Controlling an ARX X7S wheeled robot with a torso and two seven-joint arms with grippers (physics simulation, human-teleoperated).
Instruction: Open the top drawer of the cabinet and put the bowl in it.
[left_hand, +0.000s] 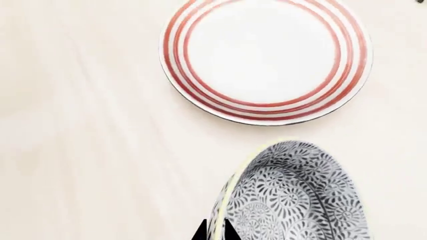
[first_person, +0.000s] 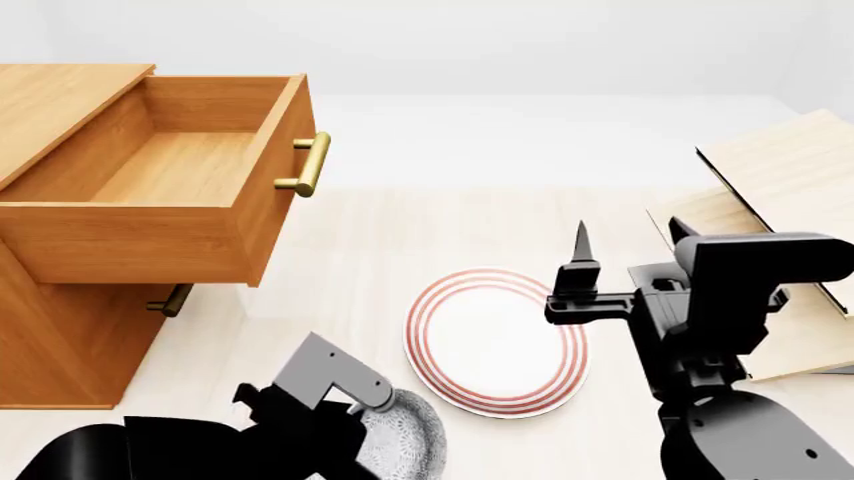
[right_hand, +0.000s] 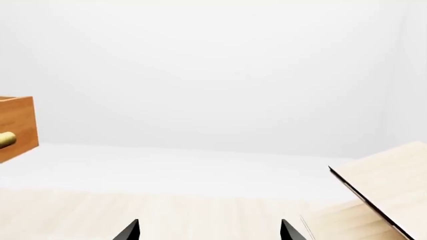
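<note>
Pale worktop (first_person: 360, 250) carries the cabinet (first_person: 54, 340), its top drawer (first_person: 160, 170) pulled out; left jaws pinch the bowl (left_hand: 300, 195) rim, right jaws spread wide.

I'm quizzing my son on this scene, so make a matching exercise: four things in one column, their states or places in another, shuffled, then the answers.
1. top drawer
2. bowl
3. plate
4. right hand

A. open, holding nothing
B. pinched at the rim by the left hand
C. pulled out, nothing inside
D. flat on the table, red rings up

Pairs: 1-C, 2-B, 3-D, 4-A
</note>
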